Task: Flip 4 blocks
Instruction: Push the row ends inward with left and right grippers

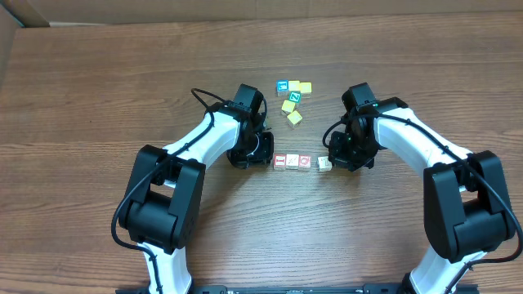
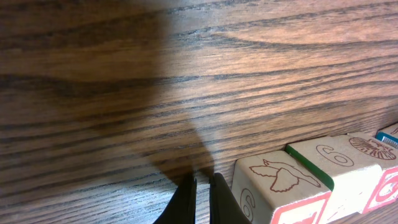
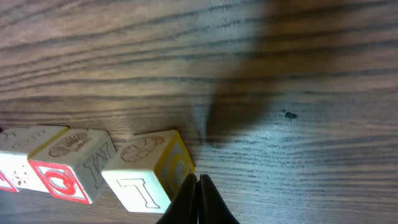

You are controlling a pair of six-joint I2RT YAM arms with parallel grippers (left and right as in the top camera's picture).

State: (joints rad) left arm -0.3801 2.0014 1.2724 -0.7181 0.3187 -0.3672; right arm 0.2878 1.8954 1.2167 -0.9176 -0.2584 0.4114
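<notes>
Three blocks, the outer two with red-framed tops [image 1: 292, 162], lie in a row at the table's middle. A fourth block [image 1: 324, 164], pale on top, sits just right of them with a small gap. My left gripper [image 1: 267, 155] rests at the row's left end, shut and empty. In the left wrist view its fingertips [image 2: 203, 182] stand on the wood beside a block with a red bird print [image 2: 280, 180]. My right gripper [image 1: 334, 160] is at the row's right end. In the right wrist view its tips [image 3: 199, 178] are shut and empty, right against the pale block with an L [image 3: 146, 177], whose side face has a yellow frame.
A loose cluster of yellow, blue-faced and green-faced cubes [image 1: 292, 98] lies behind the row, between the two arms. Both arms bend inward from the near table edge. A cardboard edge [image 1: 12, 33] shows at the far left.
</notes>
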